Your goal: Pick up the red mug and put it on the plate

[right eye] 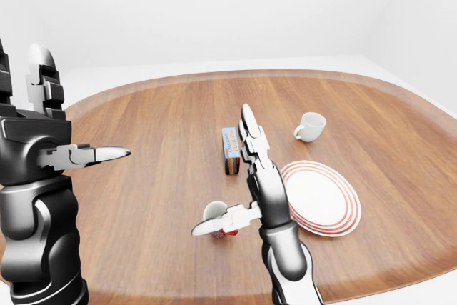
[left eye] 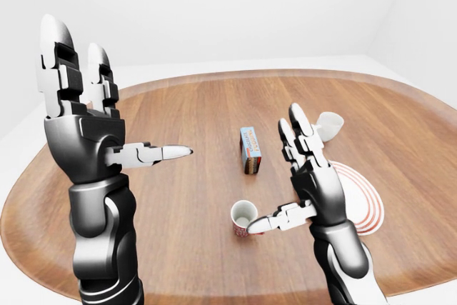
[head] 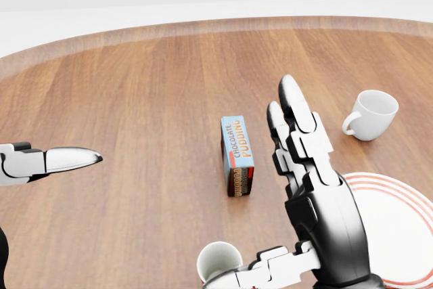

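Red ceramic mug (left eye: 243,218) with its white inside stands upright and looks empty, low on the round wooden table (left eye: 178,198), just beside my right hand (left eye: 314,183), whose fingers are spread and touch nothing. I should bring thumb and fingers either side of its wall before closing. My left hand (left eye: 86,133) is raised, splayed, idle. Right of the mug, the red-ringed white plate (right eye: 321,198) lies bare. Farther off stand the chocolate pudding box (head: 237,155) and a white mug (head: 369,114), apparently empty.
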